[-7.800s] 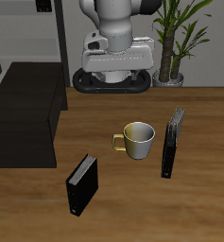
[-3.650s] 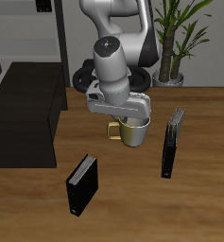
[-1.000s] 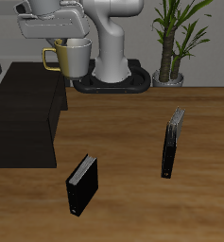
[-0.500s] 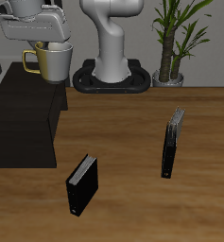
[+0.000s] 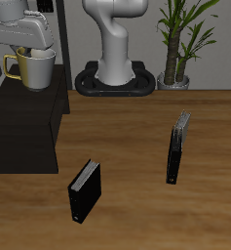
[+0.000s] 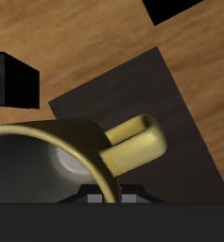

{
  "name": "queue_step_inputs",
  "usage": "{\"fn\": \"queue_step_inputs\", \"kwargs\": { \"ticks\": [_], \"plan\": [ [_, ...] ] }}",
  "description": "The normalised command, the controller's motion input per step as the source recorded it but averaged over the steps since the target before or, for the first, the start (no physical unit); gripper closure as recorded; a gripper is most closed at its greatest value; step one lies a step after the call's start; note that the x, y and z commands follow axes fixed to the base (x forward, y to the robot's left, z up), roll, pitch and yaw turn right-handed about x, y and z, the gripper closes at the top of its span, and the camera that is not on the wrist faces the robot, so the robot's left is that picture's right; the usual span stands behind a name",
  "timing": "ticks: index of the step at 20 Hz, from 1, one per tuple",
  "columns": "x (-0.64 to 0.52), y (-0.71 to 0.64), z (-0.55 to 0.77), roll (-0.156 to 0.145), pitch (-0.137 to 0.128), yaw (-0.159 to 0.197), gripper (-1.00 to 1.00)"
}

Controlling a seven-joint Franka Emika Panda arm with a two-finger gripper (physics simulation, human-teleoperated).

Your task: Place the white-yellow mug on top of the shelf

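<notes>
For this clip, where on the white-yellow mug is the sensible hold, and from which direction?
The rim wall, from straight above, as the pincer has it now. The white-yellow mug hangs upright, mouth open upward over the shelf, with its handle sticking out sideways, clear of the fingers.

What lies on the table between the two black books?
Nothing: in the exterior view only bare wood of the table lies between the two upright books.
</notes>
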Motion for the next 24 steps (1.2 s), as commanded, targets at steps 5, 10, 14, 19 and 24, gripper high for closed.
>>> {"fn": "queue_step_inputs", "kwargs": {
  "ticks": [5, 10, 14, 19, 24],
  "plan": [
    [0.09, -0.16, -0.26, -0.037, 0.024, -0.017, 1.0],
    [0.09, -0.03, -0.28, -0.007, 0.027, -0.017, 1.0],
    [0.1, -0.15, -0.33, -0.031, 0.035, -0.017, 1.0],
    [0.06, -0.13, -0.21, -0.039, 0.015, 0.019, 1.0],
    [0.04, 0.06, -0.19, -0.003, 0.028, 0.019, -1.0]
  ]
}}
